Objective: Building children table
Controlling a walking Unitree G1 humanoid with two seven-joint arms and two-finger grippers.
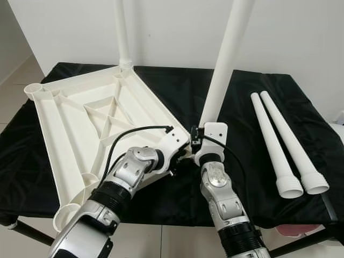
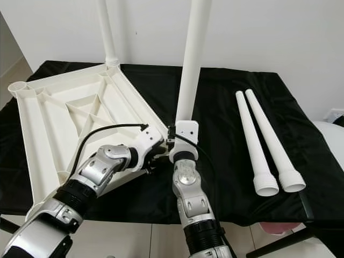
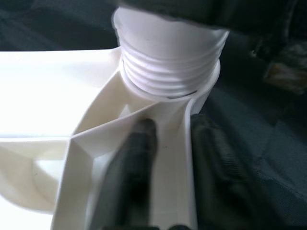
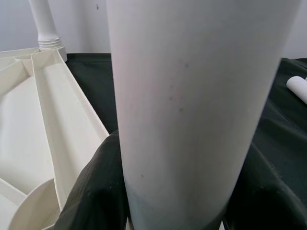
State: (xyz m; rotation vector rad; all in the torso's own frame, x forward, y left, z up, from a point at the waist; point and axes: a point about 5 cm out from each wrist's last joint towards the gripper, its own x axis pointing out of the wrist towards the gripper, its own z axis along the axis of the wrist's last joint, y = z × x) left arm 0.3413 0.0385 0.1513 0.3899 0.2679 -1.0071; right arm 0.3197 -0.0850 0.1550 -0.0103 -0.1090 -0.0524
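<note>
One leg (image 1: 121, 32) stands fitted, the right gripper (image 1: 200, 141), fingers probably clamped, seats a second leg (image 1: 226, 59) in the tabletop (image 1: 80, 118) corner pinched by left fingers (image 3: 129, 177), two spare legs (image 1: 282, 142) wait.

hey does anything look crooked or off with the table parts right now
The leg at the near corner of the tabletop leans sideways, unlike the upright far-corner leg. Its threads still show above the socket, so it isn't fully seated.

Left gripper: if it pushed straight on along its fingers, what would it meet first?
The threaded end of the table leg seated in the tabletop's corner socket, directly ahead of the left gripper; depth is hard to judge.
</note>
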